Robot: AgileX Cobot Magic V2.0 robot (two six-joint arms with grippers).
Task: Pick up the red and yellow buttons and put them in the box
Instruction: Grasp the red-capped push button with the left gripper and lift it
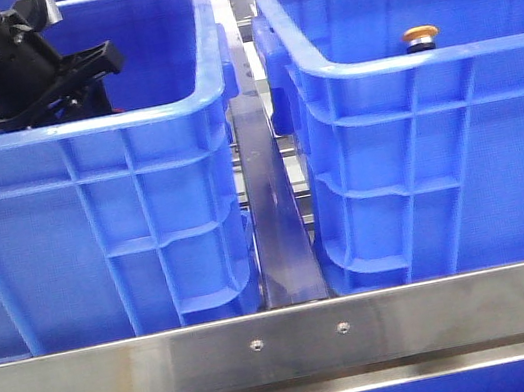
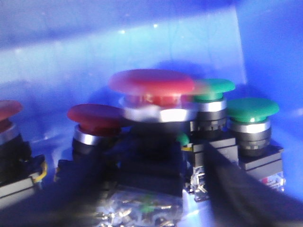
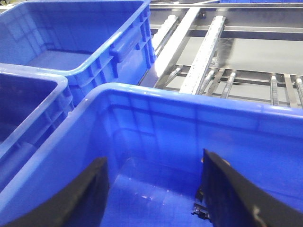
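- Two blue crates stand side by side on the steel frame (image 1: pixel 287 339); the left crate (image 1: pixel 95 225) holds the supply of buttons, the right one is the box (image 1: pixel 438 155).
- Left fingers (image 2: pixel 151 189) appear as dark blurs either side of a red button (image 2: pixel 152 87), its body between them; whether they have closed on it I cannot tell.
- Grip the black body under the chrome collar, not the wide cap, which would likely slip.
- Green buttons (image 2: pixel 251 109) stand just beside it and a second red one (image 2: pixel 93 117) on the other side; lift straight up so neighbours are not dragged.
- Right fingers (image 3: pixel 151 189) hang spread and empty over the box interior.
- One yellow button (image 1: pixel 419 34) shows in the box, near its far side.
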